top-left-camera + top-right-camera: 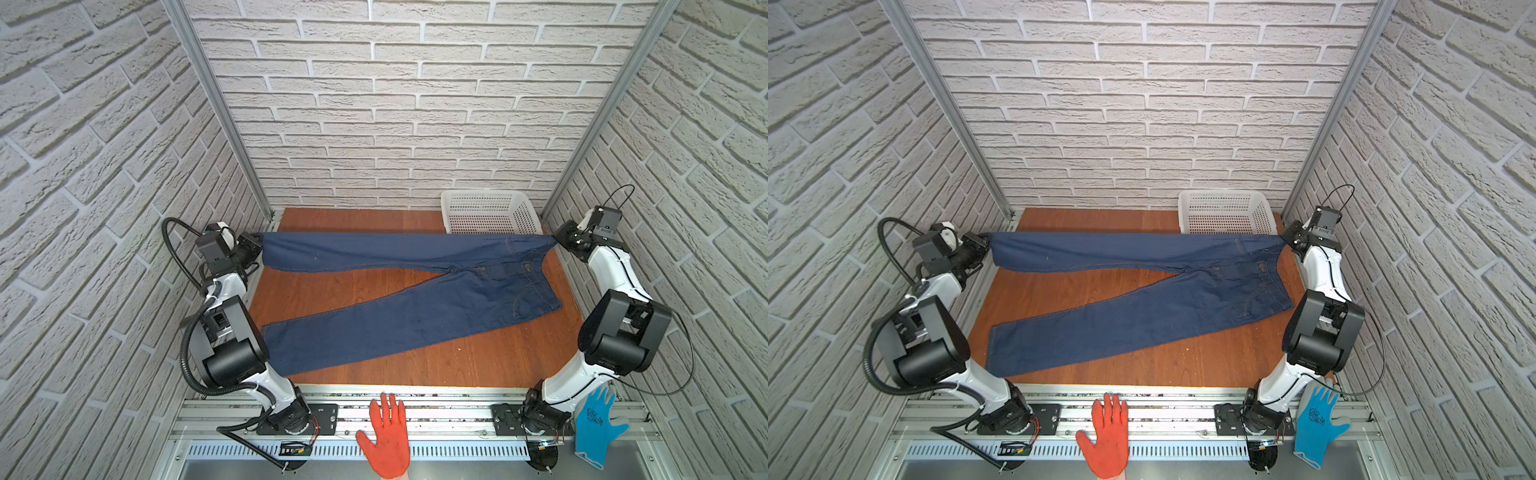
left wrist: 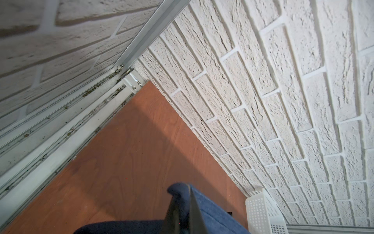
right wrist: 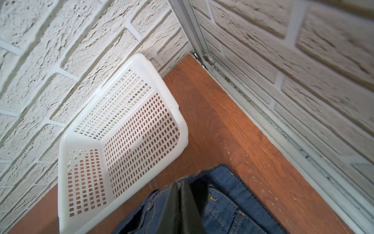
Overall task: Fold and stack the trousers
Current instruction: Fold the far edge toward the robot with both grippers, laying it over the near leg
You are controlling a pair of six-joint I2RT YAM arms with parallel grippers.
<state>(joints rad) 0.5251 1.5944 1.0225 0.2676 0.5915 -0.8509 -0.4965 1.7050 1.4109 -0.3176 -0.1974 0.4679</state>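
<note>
The dark blue denim trousers [image 1: 415, 316] [image 1: 1142, 320] lie spread across the wooden table [image 1: 478, 361], with the waist at the right. The far leg runs taut along the back; the near leg lies slanting toward the front left. My left gripper [image 1: 259, 245] [image 1: 986, 243] is shut on the far leg's hem corner, and the left wrist view shows denim [image 2: 212, 212] pinched between its jaws [image 2: 183, 194]. My right gripper [image 1: 556, 240] [image 1: 1283, 239] is shut on the waistband's far corner; the right wrist view shows the jaws [image 3: 180, 184] closed over stitched denim [image 3: 232, 202].
A white perforated basket [image 1: 490, 212] [image 1: 1225, 210] [image 2: 263, 212] [image 3: 121, 129] sits at the back right, just behind the waistband. An orange-gloved hand [image 1: 386, 432] [image 1: 1106, 436] rests on the front rail. A teal-blue glove [image 1: 594, 424] [image 1: 1314, 424] hangs by the right arm's base. Brick walls close three sides.
</note>
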